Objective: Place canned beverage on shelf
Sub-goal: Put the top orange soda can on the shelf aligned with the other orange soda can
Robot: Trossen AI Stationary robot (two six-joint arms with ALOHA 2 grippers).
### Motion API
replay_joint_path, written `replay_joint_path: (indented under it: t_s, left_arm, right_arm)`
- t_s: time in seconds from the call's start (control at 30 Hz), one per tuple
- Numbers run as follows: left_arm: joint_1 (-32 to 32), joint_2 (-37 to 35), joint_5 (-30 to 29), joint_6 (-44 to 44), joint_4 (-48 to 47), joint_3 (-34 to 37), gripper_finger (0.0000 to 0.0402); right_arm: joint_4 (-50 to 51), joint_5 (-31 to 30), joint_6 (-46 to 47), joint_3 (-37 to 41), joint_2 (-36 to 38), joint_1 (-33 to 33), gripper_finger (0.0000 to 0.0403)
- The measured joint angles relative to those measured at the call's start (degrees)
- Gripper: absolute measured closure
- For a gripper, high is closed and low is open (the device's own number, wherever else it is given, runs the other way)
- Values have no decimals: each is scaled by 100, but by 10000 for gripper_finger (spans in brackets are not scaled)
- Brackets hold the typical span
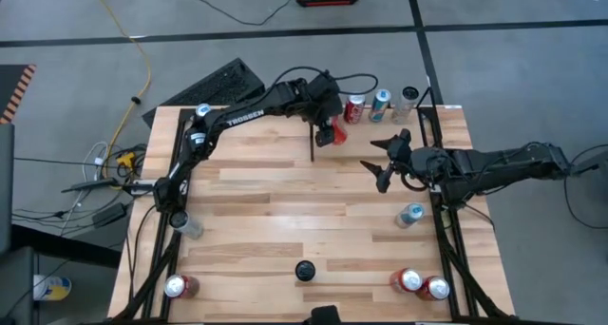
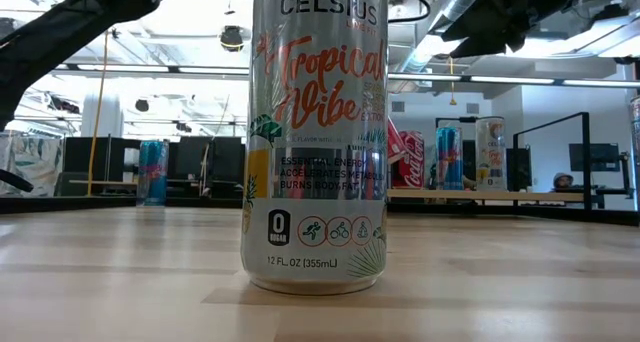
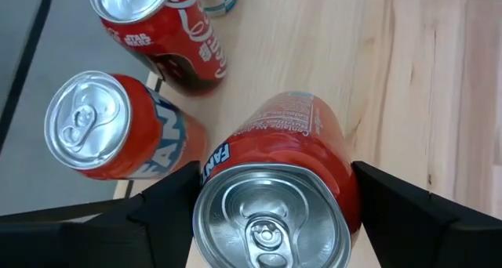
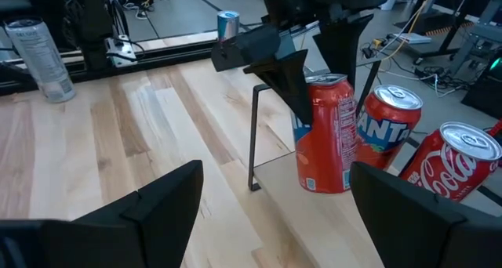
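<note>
Now left end effector (image 4: 318, 60) clenched on orange Fanta can (image 4: 325, 135), held upright just beside second Fanta can (image 4: 390, 123) and Coke can (image 4: 455, 162) in shelf (image 1: 380, 135) by divider bar (image 4: 252, 135), likely for row placement. Right end effector (image 1: 382, 159) released, nearby over bench (image 1: 285, 211).

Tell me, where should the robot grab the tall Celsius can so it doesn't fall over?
Grab the Celsius can around its smooth round side, near the middle. It stands upright and alone on the table, so the open right gripper could probably come down from above, its jaws on opposite sides.
</note>
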State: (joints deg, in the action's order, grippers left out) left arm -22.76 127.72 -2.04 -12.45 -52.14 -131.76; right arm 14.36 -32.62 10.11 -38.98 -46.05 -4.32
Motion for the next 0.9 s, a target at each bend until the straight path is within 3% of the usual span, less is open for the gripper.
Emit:
replay_joint_path:
  t_s: [0.9]
  left_arm:
    - [-19, -9, -142, -173, -288, 7, 122]
  right_arm:
    - [-85, 33, 107, 0, 1, -1, 58]
